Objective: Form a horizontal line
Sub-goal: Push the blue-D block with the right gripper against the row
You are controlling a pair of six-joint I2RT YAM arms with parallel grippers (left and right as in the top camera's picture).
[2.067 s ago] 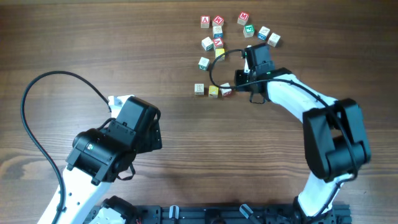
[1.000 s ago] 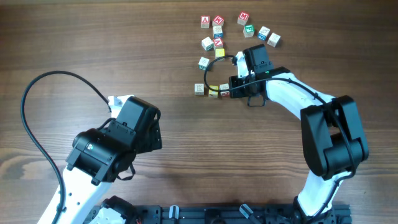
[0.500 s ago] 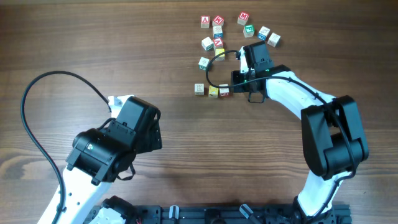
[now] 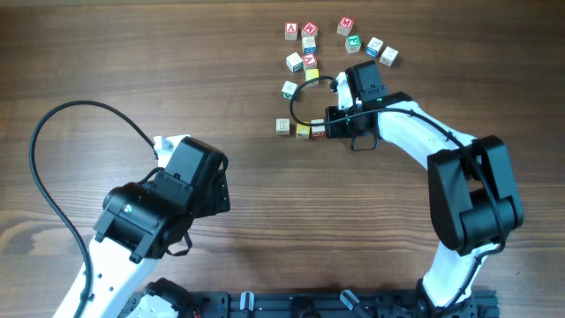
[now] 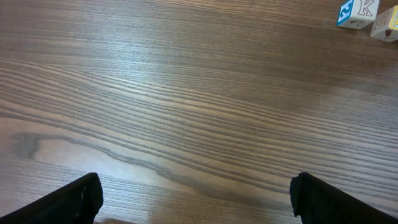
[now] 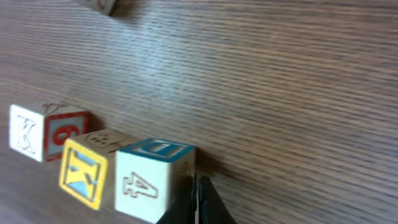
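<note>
The row of three cubes lies left of my right gripper (image 4: pixel 330 125): a whitish cube (image 4: pixel 282 126), a yellow cube (image 4: pixel 303 131) and a white cube with a red mark (image 4: pixel 319 130). The whitish one stands slightly apart from the yellow one. In the right wrist view the row shows as a white-and-red cube (image 6: pixel 43 130), a yellow cube (image 6: pixel 84 173) and a white cube with a teal top and a "4" (image 6: pixel 149 183). My right gripper (image 6: pixel 198 190) is shut and empty, its tips against that cube's right side. My left gripper (image 5: pixel 196 199) is open over bare wood.
Loose lettered cubes lie scattered behind the row (image 4: pixel 305 49), with more to the right (image 4: pixel 371 46). A black cable loop (image 4: pixel 300 93) hangs from the right wrist over them. Two cubes (image 5: pixel 364 12) show at the top right of the left wrist view. The left arm (image 4: pixel 168 199) is at the lower left.
My right gripper has shifted slightly left and down, back against the right end of the row. The row's right-end cube has been straightened and nudged left; the other cubes and the left arm have not visibly moved.
</note>
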